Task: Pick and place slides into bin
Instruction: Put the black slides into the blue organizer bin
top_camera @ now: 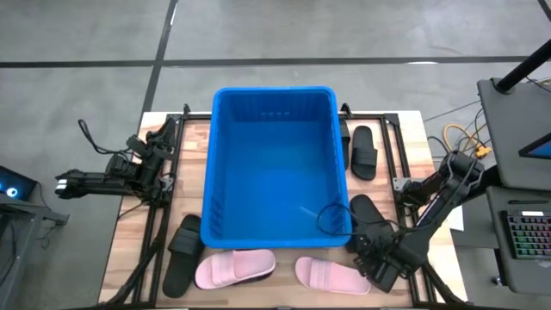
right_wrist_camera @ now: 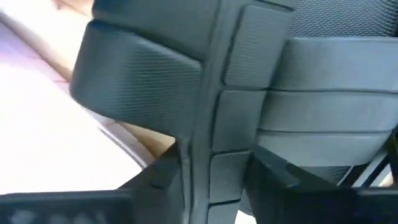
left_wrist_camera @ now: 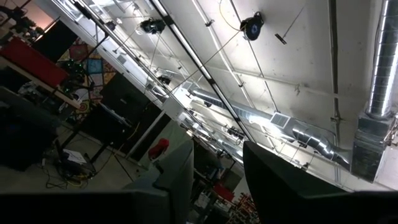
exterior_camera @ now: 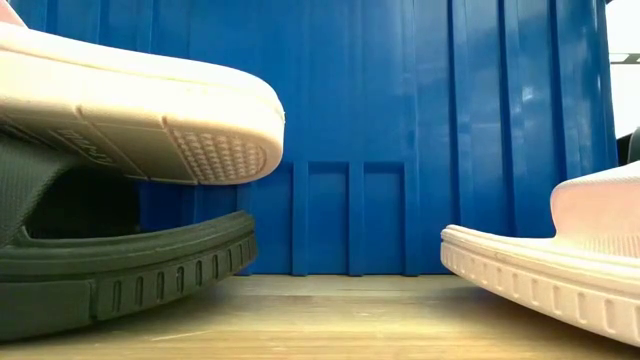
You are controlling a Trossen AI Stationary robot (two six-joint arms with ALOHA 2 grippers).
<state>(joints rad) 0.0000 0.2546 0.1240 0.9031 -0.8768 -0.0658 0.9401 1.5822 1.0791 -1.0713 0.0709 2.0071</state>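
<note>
The blue bin (top_camera: 271,164) stands mid-table. A black slide (top_camera: 365,212) lies by the bin's near right corner, and my right gripper (top_camera: 370,251) stands over its near end, pointing down, shut on it. A pink slide (top_camera: 331,274) lies just left of that gripper, sole on the table (exterior_camera: 540,275). At the near left another pink slide (top_camera: 234,267) rests partly on a black slide (top_camera: 181,254), its heel end (exterior_camera: 215,150) overhanging. A third black slide (top_camera: 363,151) lies right of the bin. My left gripper (left_wrist_camera: 217,186) is parked high above the table's back left part, open, tipped up. My right gripper pinches the black slide's notched side edge (right_wrist_camera: 214,143) between its two fingers (right_wrist_camera: 273,177), which come from above and point down. The ribbed strap (right_wrist_camera: 329,93) shows just beside the hold. The high view shows the slide's far part lying on the table.
The bin's near wall (exterior_camera: 400,130) rises close behind the near slides. Metal rails (top_camera: 392,146) run along the table on both sides of the bin. A keyboard and stand (top_camera: 525,232) sit beyond the right edge.
</note>
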